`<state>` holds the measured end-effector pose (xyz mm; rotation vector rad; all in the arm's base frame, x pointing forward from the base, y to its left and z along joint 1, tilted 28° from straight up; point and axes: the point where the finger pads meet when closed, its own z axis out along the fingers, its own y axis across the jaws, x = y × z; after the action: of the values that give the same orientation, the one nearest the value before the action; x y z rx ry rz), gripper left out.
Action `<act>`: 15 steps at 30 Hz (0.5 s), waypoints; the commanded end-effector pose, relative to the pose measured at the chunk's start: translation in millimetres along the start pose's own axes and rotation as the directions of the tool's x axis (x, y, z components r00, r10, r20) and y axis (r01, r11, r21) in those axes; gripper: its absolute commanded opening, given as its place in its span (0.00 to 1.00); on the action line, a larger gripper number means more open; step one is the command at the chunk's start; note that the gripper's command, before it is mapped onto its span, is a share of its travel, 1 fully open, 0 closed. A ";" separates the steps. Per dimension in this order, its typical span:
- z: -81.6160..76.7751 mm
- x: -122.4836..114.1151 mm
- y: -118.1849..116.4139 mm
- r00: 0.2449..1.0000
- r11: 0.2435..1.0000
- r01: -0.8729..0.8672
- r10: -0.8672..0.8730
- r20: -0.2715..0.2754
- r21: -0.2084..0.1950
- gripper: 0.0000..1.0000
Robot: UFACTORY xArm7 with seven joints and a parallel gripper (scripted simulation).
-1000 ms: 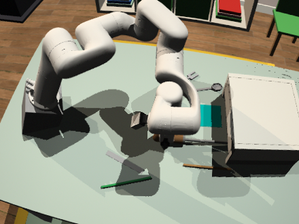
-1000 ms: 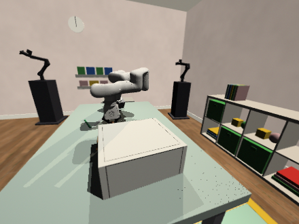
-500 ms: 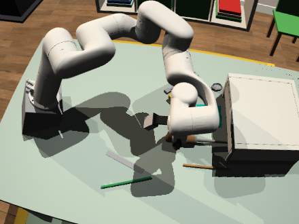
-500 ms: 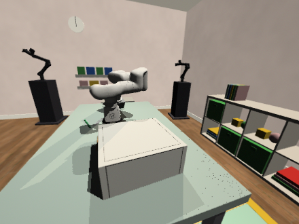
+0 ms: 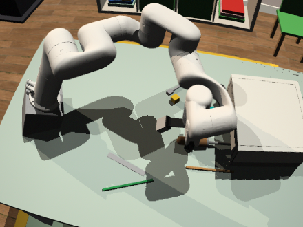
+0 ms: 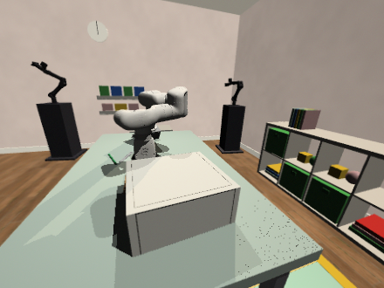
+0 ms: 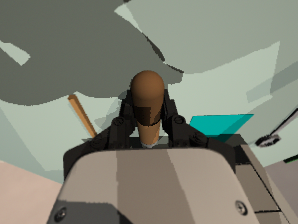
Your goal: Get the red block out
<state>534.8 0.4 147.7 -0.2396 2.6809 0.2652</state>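
Note:
My gripper [image 5: 189, 146] is low over the table, just left of the white cabinet [image 5: 266, 120], and is shut on the brown wooden handle of a hook tool [image 5: 194, 142]. The tool's thin metal shaft [image 5: 220, 142] runs right to the cabinet's dark underside. In the wrist view the handle [image 7: 147, 107] stands between the black fingers. The teal square [image 7: 220, 124] lies on the table just beyond the gripper; in the top view only a sliver [image 5: 212, 107] shows behind the arm. The red block is hidden from every view.
A thin wooden stick [image 5: 206, 168] lies in front of the cabinet. A grey flat bar [image 5: 125, 164] and a green rod [image 5: 128, 184] lie nearer the front. A yellow cube [image 5: 175, 98] and a grey tool [image 5: 172, 90] lie behind the arm. The cabinet [image 6: 179, 196] fills the table's right side.

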 end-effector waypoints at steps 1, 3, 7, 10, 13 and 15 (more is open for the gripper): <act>-1.6 -3.4 -0.7 1.000 1.000 -0.001 0.001 0.002 0.001 0.00; -1.6 -7.3 -0.7 1.000 1.000 -0.001 0.001 0.002 0.001 0.00; -1.6 -14.3 -0.8 1.000 1.000 -0.001 0.001 0.002 0.001 0.00; -1.6 -18.9 -0.8 1.000 1.000 -0.001 0.001 0.002 0.001 0.00; -1.6 -22.9 -0.8 1.000 1.000 -0.001 0.001 0.002 0.001 0.00; -1.6 -25.3 -0.8 1.000 1.000 -0.001 0.001 0.002 0.001 0.00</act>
<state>554.3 3.0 157.1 -0.2394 2.6814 0.2655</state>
